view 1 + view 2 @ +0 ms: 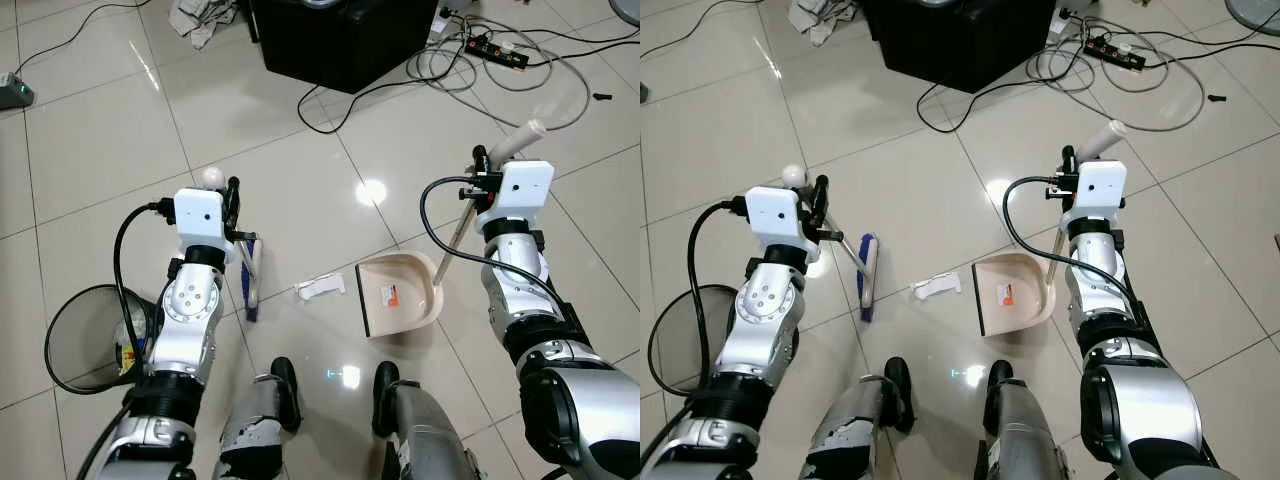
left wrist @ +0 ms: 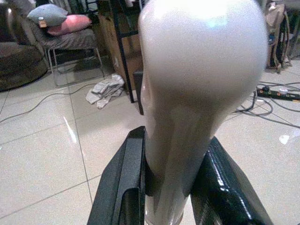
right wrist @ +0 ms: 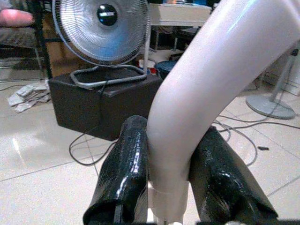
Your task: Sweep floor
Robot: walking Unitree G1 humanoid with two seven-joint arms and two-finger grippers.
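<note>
Debris, a white scrap [image 1: 320, 288], lies on the tiled floor [image 1: 100, 140] between broom head [image 1: 249, 282] and dustpan [image 1: 398, 297], ready for collection. Left gripper [image 2: 176, 187] clamps the broom handle; right gripper [image 3: 171, 187] clamps the dustpan handle, steadying both tools upright.

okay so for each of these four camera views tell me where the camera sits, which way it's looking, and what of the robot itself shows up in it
Left eye view: on the head, facing forward and down at the tiled floor; both arms and legs show, with broom, paper scrap and dustpan.
Right eye view: head camera beside it, same scene.
Left wrist view: along the left gripper, clamped on the broom handle.
Right wrist view: along the right gripper, clamped on the dustpan handle, towards a fan.
Shared: both eye views show broom, scrap and dustpan.
</note>
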